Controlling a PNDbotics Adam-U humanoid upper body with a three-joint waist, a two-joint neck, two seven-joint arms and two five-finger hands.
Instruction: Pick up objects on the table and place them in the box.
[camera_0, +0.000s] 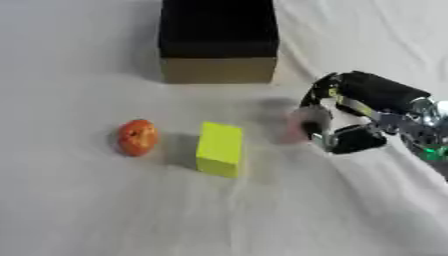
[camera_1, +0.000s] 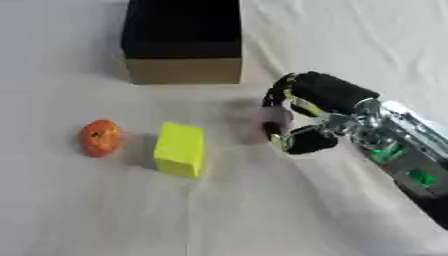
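A dark open box (camera_0: 219, 70) with a cardboard front wall stands at the far middle of the white cloth. A red-orange round fruit-like thing (camera_0: 137, 137) lies at the left, and a yellow-green block (camera_0: 220, 148) stands just right of it. My right hand (camera_0: 367, 92) comes in from the right, hovering to the right of the block and in front of the box. Its fingers and thumb are curled round a small, blurred pale pink thing (camera_0: 300, 125). My left hand does not show.
The white cloth (camera_0: 105, 210) is creased, with folds running toward the far right corner. Open cloth lies in front of the block and left of the box.
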